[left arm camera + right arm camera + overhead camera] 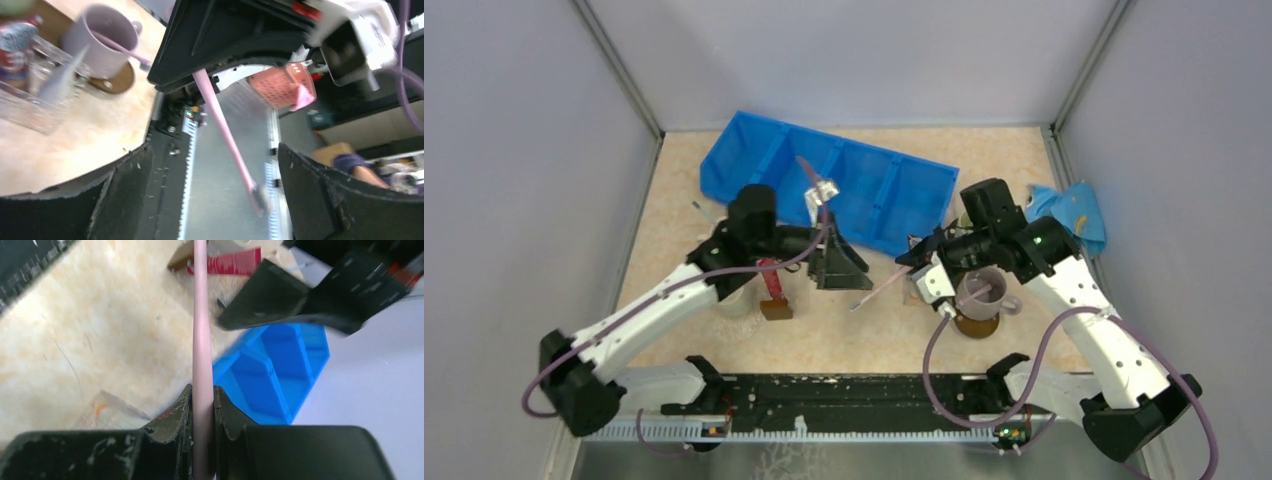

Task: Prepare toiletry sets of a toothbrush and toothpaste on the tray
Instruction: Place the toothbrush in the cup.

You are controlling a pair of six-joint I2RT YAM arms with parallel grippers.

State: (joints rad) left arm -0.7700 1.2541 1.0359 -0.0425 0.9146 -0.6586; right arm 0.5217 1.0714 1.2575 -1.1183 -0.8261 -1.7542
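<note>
**Step in hand.** A handover of a pink toothbrush (879,287) between the two arms, held in the air above the bench (844,335), appears to be finishing. The right end effector (202,397) is clenched on the handle, which runs straight out from between its fingers. The left end effector (849,268) is released: its fingers stand wide apart on either side of the shaft and hold nothing.

**Other task items.** A red toothpaste tube (771,277) stands under the left arm, just above a small brown block (776,310). A mug (977,290) beneath the right arm holds a second pink stick and sits on a brown board (977,325). The arm hides most of this board, so I cannot tell whether it is the tray.

**Next move, as judged.** The left arm should draw back clear of the brush. The right arm must then carry the brush to the tray and lay it flat. The shaft is thin, so it may pivot in the grip.

**Surface and room.** The bench top is a pale, mottled beige. A blue compartment bin (854,190) lies at the far side and a blue cloth (1069,212) at the far right. Grey panels (524,150) enclose the cell.
</note>
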